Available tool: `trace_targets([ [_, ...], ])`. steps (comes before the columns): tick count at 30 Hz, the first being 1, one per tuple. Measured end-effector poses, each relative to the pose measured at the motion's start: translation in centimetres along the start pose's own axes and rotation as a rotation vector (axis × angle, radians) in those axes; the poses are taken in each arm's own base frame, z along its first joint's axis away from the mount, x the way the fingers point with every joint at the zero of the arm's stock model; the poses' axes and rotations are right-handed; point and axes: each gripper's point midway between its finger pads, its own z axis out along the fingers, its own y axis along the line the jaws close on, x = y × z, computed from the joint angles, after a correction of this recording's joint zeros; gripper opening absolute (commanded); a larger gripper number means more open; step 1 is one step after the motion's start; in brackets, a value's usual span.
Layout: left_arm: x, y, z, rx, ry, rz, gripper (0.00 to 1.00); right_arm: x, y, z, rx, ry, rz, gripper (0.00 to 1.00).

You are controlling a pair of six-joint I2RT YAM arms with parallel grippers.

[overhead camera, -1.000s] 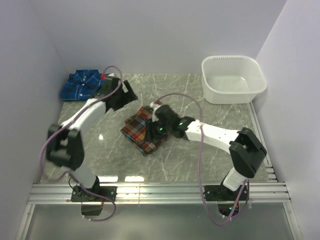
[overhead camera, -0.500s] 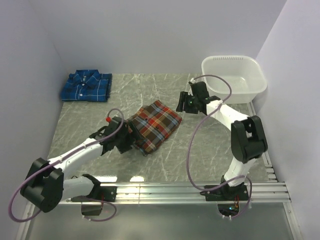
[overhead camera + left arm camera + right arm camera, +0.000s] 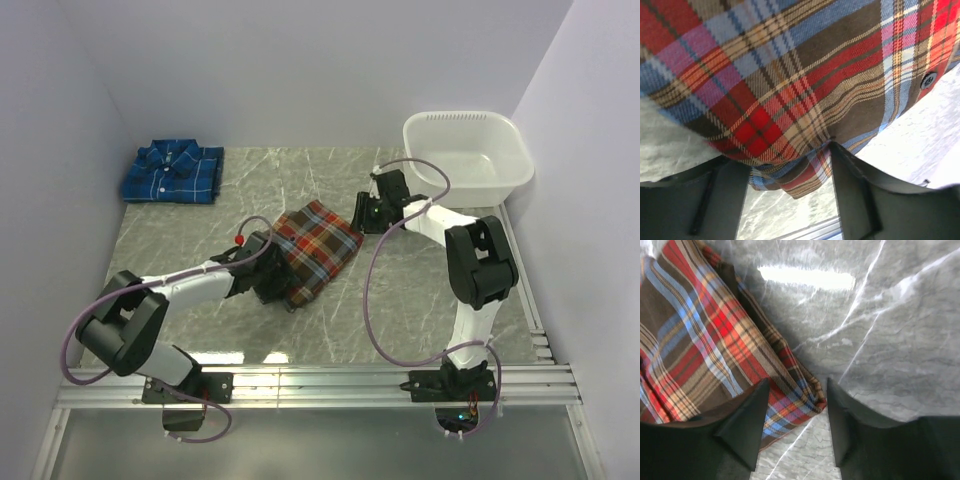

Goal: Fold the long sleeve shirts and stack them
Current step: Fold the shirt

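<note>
The red-orange plaid shirt (image 3: 318,248) lies folded on the marble table in the middle. The blue plaid shirt (image 3: 173,172) lies folded at the back left. My left gripper (image 3: 270,277) is open at the red shirt's near-left edge. In the left wrist view the shirt (image 3: 790,75) fills the top, and its edge drapes over the tips of my left gripper (image 3: 790,150). My right gripper (image 3: 367,213) is open at the shirt's far-right corner. In the right wrist view that corner (image 3: 790,405) lies between the fingers of my right gripper (image 3: 797,385).
A white plastic tub (image 3: 466,158) stands at the back right, close behind the right arm. White walls close in the left, back and right sides. A metal rail (image 3: 320,385) runs along the near edge.
My left gripper came from beside the blue shirt to the red shirt's near-left edge. My right gripper left the top of the red shirt and now sits at its far-right corner.
</note>
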Motion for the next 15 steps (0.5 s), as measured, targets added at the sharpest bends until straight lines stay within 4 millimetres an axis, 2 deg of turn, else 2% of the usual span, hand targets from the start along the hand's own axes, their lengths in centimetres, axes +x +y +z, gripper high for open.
trace_targets([
  [2,-0.1,-0.1,0.1,-0.003,-0.004,0.007,0.64,1.0,-0.1,0.2,-0.012,0.018,0.010,0.43],
  [6,-1.0,0.5,0.3,-0.030,-0.016,0.037,0.40,4.3,-0.6,0.3,-0.030,0.071,0.058,0.32],
  [7,-1.6,0.8,0.3,-0.040,-0.023,0.040,0.36,4.9,-0.5,-0.1,-0.042,0.070,0.069,0.31],
  [8,-2.4,1.2,0.3,-0.047,-0.033,0.044,0.26,5.5,-0.3,-0.5,-0.054,0.075,0.081,0.30],
  [11,-5.3,2.3,0.3,-0.070,-0.068,0.038,0.14,8.0,1.1,-1.6,-0.103,0.096,0.123,0.26],
  [13,-7.2,3.1,0.3,-0.088,-0.086,0.040,0.12,10.0,2.4,-2.1,-0.140,0.117,0.143,0.25],
  [15,-9.1,3.5,0.4,-0.104,-0.100,0.043,0.14,11.7,4.1,-2.7,-0.176,0.134,0.163,0.27],
])
